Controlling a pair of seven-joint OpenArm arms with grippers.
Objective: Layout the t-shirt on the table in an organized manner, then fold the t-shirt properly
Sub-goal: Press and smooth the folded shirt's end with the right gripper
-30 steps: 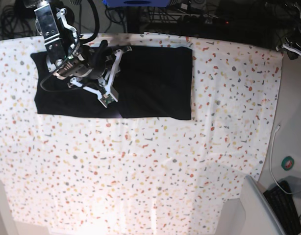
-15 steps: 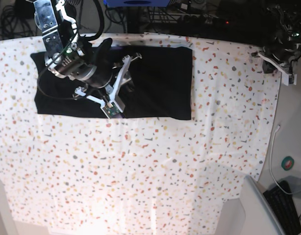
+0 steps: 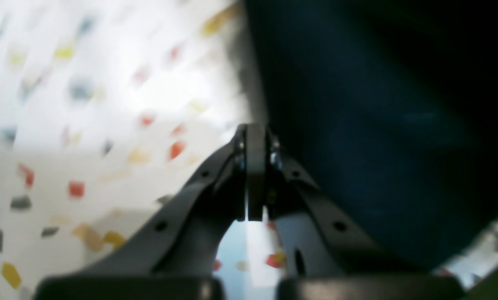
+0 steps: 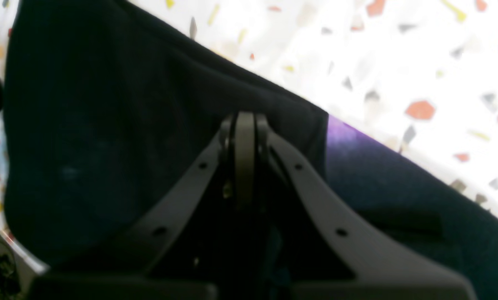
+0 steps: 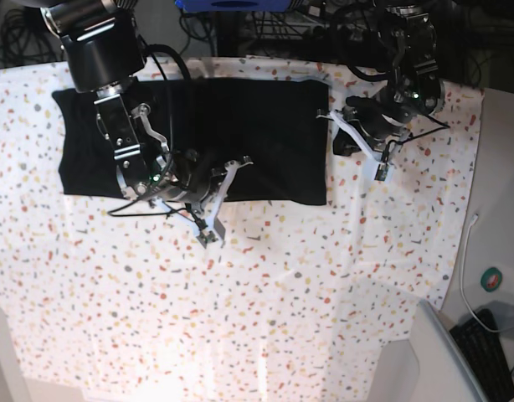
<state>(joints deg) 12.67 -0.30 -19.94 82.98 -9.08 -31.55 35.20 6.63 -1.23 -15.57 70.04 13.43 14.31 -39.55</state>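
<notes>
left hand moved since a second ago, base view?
Yes. The left hand, off the table earlier, now sits at the t-shirt right edge.

The t-shirt (image 5: 265,138) is plain matte black, a dark rectangle across the far left of the worktop (image 5: 282,301). In the right wrist view one patch of the cloth shows purple beside the black. The worktop is white, speckled all over with small red, orange, yellow and grey flecks. The right tool (image 4: 244,125) has grey fingers, and so has the left tool (image 3: 255,137). A dark grey keyboard (image 5: 491,356) lies at the near right.
</notes>
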